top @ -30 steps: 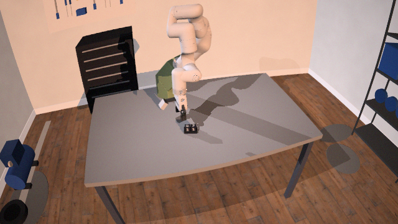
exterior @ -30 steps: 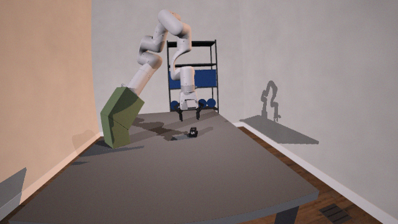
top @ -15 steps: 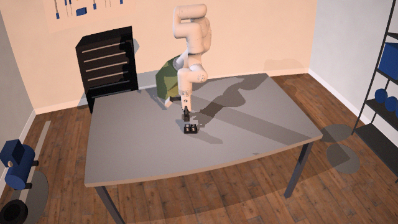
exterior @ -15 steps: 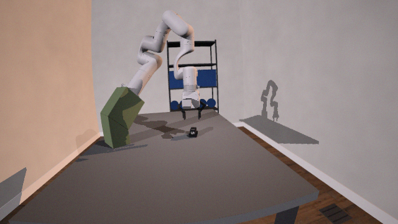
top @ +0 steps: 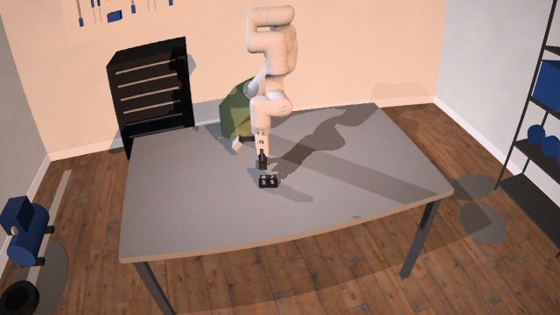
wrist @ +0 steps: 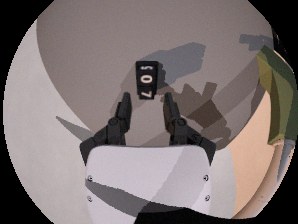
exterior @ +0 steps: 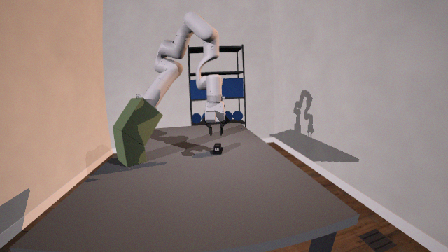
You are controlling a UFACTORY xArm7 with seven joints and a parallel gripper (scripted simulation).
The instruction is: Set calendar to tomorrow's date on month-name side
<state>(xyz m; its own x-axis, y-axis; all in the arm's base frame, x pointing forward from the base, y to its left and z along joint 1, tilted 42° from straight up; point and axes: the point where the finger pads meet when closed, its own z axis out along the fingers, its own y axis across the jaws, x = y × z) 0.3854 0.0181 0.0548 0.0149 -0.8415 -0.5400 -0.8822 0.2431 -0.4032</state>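
The small black calendar (top: 268,180) (exterior: 218,148) (wrist: 148,80) stands on the grey table (top: 197,210) near its middle: a tray with two dark cubes side by side in it. In the wrist view white characters show on top of it, turned sideways, among them a 0 and a 7. My gripper (top: 262,165) (exterior: 215,133) (wrist: 147,100) points straight down and hangs a little above the table, just behind the calendar. Its fingers are about half apart with nothing between them. They do not touch the calendar.
The arm's green base block (top: 234,114) (exterior: 134,133) stands at the table's back edge. A black drawer cabinet (top: 150,92) is behind the table's left corner. A dark shelf rack (top: 538,109) (exterior: 217,87) with blue items stands by the far wall.
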